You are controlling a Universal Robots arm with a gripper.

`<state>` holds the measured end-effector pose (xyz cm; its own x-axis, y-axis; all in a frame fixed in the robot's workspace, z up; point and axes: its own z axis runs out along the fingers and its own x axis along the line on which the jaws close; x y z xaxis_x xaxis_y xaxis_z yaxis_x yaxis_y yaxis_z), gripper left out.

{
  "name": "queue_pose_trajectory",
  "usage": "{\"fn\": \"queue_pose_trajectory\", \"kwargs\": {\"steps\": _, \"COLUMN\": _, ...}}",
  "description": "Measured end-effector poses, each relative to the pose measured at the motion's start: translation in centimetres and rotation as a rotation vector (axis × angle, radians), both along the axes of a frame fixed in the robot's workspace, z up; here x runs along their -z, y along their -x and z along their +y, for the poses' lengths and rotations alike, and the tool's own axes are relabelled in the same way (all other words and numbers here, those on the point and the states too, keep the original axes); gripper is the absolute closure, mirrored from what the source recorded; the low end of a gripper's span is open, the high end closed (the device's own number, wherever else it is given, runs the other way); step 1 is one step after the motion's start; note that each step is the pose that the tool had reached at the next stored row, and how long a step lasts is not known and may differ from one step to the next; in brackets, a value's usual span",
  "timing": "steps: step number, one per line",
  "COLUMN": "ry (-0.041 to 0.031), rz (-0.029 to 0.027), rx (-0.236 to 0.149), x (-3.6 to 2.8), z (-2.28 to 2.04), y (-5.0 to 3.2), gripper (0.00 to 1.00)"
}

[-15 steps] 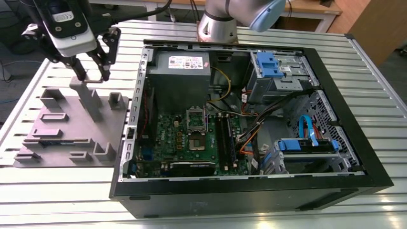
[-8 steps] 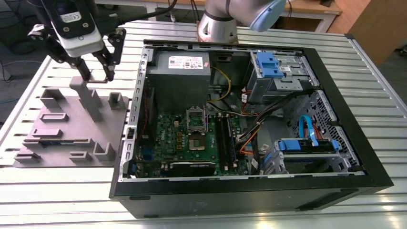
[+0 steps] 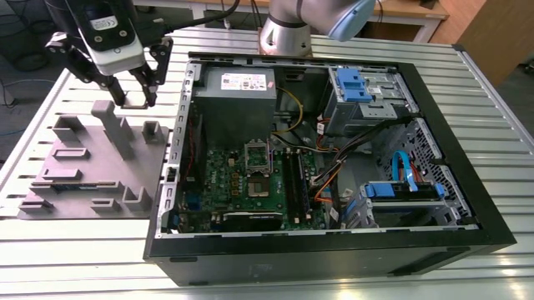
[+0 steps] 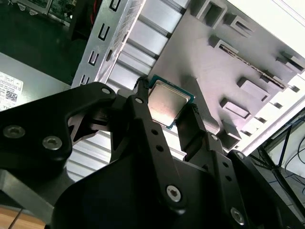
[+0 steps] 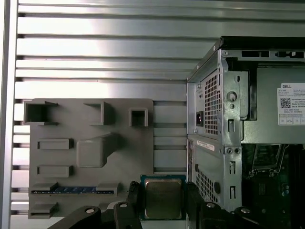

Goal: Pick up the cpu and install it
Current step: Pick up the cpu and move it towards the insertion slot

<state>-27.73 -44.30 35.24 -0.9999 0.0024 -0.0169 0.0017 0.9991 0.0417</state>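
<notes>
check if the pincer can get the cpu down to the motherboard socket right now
Probably yes. The case lies open on top and nothing seems to stand over the socket; cables run beside it. The pincer, shut on the cpu, hangs outside by the tray.

We are looking at a silver-grey arm (image 3: 288, 28) built of rounded tube sections, with a pale blue cap (image 3: 351, 19) closing one joint. We are seeing a black wrist housing (image 3: 92, 12) carrying a white label (image 3: 104, 24), a pale grey block under it, and a black cable (image 3: 209, 15) curving off it. The gripper (image 3: 134, 100) is showing matte black jointed link bars. In the second wrist view its fingers (image 4: 143, 119) are showing rows of small holes, and silver hex screws (image 4: 173, 192) are dotting the knuckles.
</notes>
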Motion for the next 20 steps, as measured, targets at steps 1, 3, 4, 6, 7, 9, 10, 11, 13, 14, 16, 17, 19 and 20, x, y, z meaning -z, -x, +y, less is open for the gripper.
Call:
{"fn": "queue_pose_trajectory", "kwargs": {"steps": 1, "ry": 0.0, "rz": 0.0, "rx": 0.0, "x": 0.0, "z": 0.0, "y": -0.11, "gripper": 0.52}}
{"fn": "queue_pose_trajectory", "kwargs": {"steps": 3, "ry": 0.0, "rz": 0.0, "rx": 0.0, "x": 0.0, "z": 0.0, "y": -0.35, "gripper": 0.52}}
{"fn": "queue_pose_trajectory", "kwargs": {"steps": 4, "ry": 0.0, "rz": -0.0001, "rx": 0.0, "x": 0.0, "z": 0.0, "y": -0.47, "gripper": 0.52}}
{"fn": "queue_pose_trajectory", "kwargs": {"steps": 6, "ry": 0.0, "rz": 0.0, "rx": 0.0, "x": 0.0, "z": 0.0, "y": -0.7, "gripper": 0.52}}
{"fn": "queue_pose_trajectory", "kwargs": {"steps": 7, "ry": 0.0, "rz": 0.0, "rx": 0.0, "x": 0.0, "z": 0.0, "y": -0.83, "gripper": 0.52}}
{"fn": "queue_pose_trajectory", "kwargs": {"steps": 9, "ry": 0.0, "rz": 0.0, "rx": 0.0, "x": 0.0, "z": 0.0, "y": -1.07, "gripper": 0.52}}
{"fn": "queue_pose_trajectory", "kwargs": {"steps": 10, "ry": 0.0, "rz": 0.0, "rx": 0.0, "x": 0.0, "z": 0.0, "y": -1.19, "gripper": 0.52}}
{"fn": "queue_pose_trajectory", "kwargs": {"steps": 11, "ry": 0.0, "rz": 0.0, "rx": 0.0, "x": 0.0, "z": 0.0, "y": -1.31, "gripper": 0.52}}
{"fn": "queue_pose_trajectory", "kwargs": {"steps": 13, "ry": 0.0, "rz": 0.0, "rx": 0.0, "x": 0.0, "z": 0.0, "y": -1.56, "gripper": 0.52}}
{"fn": "queue_pose_trajectory", "kwargs": {"steps": 14, "ry": 0.0, "rz": 0.0, "rx": 0.0, "x": 0.0, "z": 0.0, "y": -1.69, "gripper": 0.52}}
{"fn": "queue_pose_trajectory", "kwargs": {"steps": 16, "ry": 0.0, "rz": 0.0, "rx": 0.0, "x": 0.0, "z": 0.0, "y": -1.96, "gripper": 0.52}}
{"fn": "queue_pose_trajectory", "kwargs": {"steps": 17, "ry": 0.0, "rz": 0.0, "rx": 0.0, "x": 0.0, "z": 0.0, "y": -2.1, "gripper": 0.52}}
{"fn": "queue_pose_trajectory", "kwargs": {"steps": 19, "ry": 0.0, "rz": 0.0, "rx": 0.0, "x": 0.0, "z": 0.0, "y": -2.37, "gripper": 0.52}}
{"fn": "queue_pose_trajectory", "kwargs": {"steps": 20, "ry": 0.0, "rz": 0.0, "rx": 0.0, "x": 0.0, "z": 0.0, "y": -2.5, "gripper": 0.52}}
